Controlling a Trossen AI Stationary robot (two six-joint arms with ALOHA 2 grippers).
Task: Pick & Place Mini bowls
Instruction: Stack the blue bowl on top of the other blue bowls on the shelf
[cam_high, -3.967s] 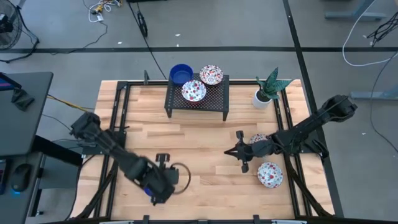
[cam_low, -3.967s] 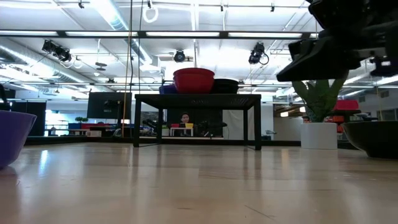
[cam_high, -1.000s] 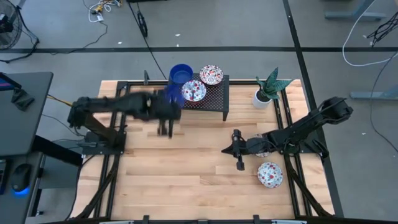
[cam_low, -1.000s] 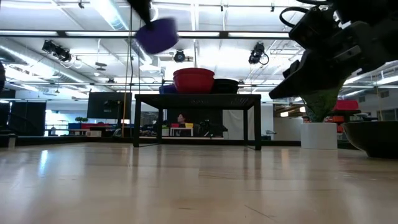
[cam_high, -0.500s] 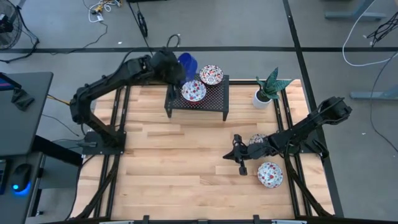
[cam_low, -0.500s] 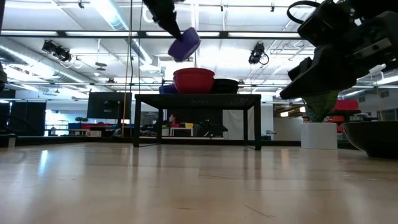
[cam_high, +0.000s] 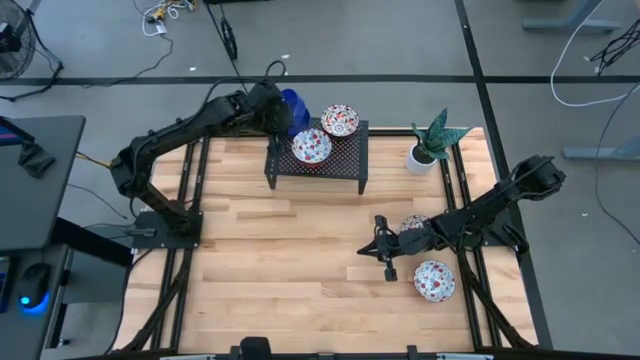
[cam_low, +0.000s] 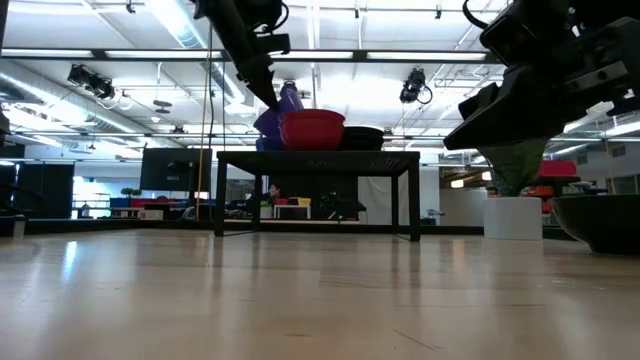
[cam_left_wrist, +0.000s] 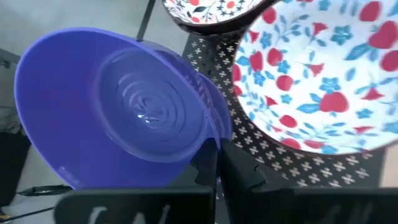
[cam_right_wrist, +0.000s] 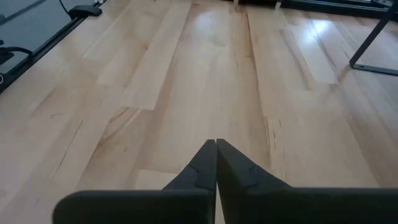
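Note:
My left gripper (cam_high: 277, 112) is at the far left corner of the black rack (cam_high: 340, 160), shut on a solid blue mini bowl (cam_left_wrist: 118, 118). That bowl (cam_low: 290, 98) is tipped steeply over a second blue bowl (cam_low: 266, 124) standing on the rack. Two floral mini bowls (cam_high: 311, 147) (cam_high: 339, 120) sit on the rack's top beside it. My right gripper (cam_high: 386, 252) is shut and hovers over the table's right half, touching nothing. Two more floral bowls lie by it: one (cam_high: 434, 280) rests on the table, the other (cam_high: 415, 224) is partly under the right arm. My left gripper pinches the blue bowl's rim (cam_left_wrist: 208, 142) between its two fingers (cam_left_wrist: 205, 171). It comes slanting down from the table's left side. The bowl is tilted steeply, its hollow facing the wrist camera. Whether its lower edge rests on the blue bowl beneath, I cannot tell.
A white pot with a green plant (cam_high: 424, 152) stands at the far right, beside the rack. Black frame rails run along both table sides. Bare wood (cam_high: 290, 260) spreads across the middle and the near left.
My left gripper carried the blue bowl from the table's near left toward the far edge, then came down at the rack's far left corner. The bowl tipped from roughly upright to steeply tilted and now sits low against the bowls on the rack.

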